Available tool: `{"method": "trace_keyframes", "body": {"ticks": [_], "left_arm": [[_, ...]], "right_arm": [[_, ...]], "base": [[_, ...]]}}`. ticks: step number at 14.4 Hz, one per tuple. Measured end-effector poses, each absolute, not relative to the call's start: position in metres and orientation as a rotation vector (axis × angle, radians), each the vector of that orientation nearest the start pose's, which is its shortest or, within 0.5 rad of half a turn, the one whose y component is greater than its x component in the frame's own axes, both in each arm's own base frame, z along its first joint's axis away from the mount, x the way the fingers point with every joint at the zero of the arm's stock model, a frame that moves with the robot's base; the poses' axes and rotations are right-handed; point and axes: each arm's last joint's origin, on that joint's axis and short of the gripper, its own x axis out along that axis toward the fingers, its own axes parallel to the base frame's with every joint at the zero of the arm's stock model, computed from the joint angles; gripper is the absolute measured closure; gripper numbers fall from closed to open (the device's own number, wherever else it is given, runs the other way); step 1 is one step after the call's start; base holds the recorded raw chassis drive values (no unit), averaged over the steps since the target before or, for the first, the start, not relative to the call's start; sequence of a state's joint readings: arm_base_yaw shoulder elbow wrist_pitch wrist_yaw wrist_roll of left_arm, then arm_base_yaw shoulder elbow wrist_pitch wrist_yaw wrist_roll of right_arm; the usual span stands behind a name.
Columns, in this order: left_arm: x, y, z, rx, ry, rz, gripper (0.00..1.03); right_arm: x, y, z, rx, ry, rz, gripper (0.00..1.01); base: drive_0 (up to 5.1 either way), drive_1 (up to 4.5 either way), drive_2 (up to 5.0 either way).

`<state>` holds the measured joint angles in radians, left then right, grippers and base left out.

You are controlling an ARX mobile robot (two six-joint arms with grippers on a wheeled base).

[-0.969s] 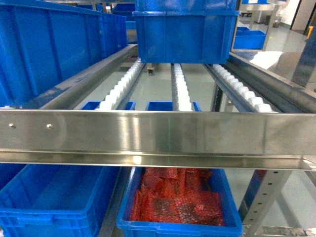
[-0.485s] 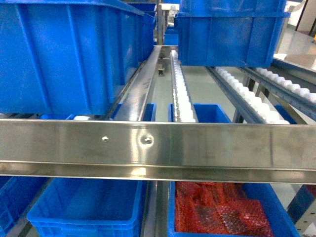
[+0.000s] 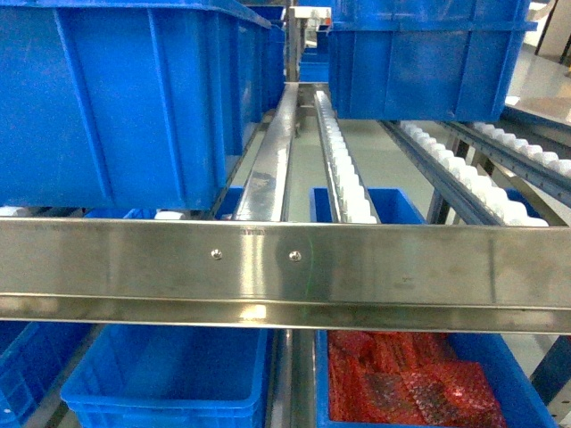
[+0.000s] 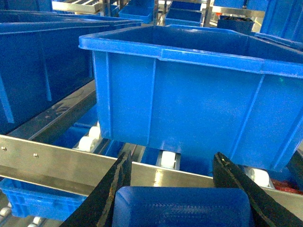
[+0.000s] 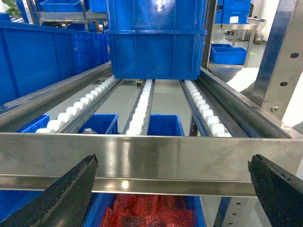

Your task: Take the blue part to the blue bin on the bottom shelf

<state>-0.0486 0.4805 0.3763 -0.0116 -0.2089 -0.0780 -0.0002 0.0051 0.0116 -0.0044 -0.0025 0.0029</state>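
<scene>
A glossy grey-green floor (image 5: 165, 101) is seen between the roller tracks. At the upper right of the right wrist view, a steel table (image 5: 234, 33) is placed, and a steel post (image 5: 279, 56) is seen nearer.

Two blue crates (image 3: 125, 98) (image 3: 419, 58) up on the roller tier. Beneath the steel rail (image 3: 285, 272), two blue bins: one bare (image 3: 165, 383), one holding red bubble wrap (image 3: 406, 383). One blue part (image 4: 182, 208) between two black fingers (image 4: 111, 191).

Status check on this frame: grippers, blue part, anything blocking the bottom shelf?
Left gripper shut on blue part. Right gripper open, empty. Steel front rail crosses above the lower blue bin.
</scene>
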Motion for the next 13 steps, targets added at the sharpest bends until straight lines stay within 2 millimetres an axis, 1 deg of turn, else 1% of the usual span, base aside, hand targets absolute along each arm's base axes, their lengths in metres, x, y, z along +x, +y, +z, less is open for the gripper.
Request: {"method": "trace_keyframes", "body": {"ticks": [13], "left_arm": [[0.1314, -0.0004, 0.2485, -0.062, 0.109, 0.164, 0.60]], "right_arm": [[0.0973, 0.0000, 0.1665, 0.002, -0.001, 0.000, 0.03]], "base": [[0.0, 0.00, 0.0]]}}
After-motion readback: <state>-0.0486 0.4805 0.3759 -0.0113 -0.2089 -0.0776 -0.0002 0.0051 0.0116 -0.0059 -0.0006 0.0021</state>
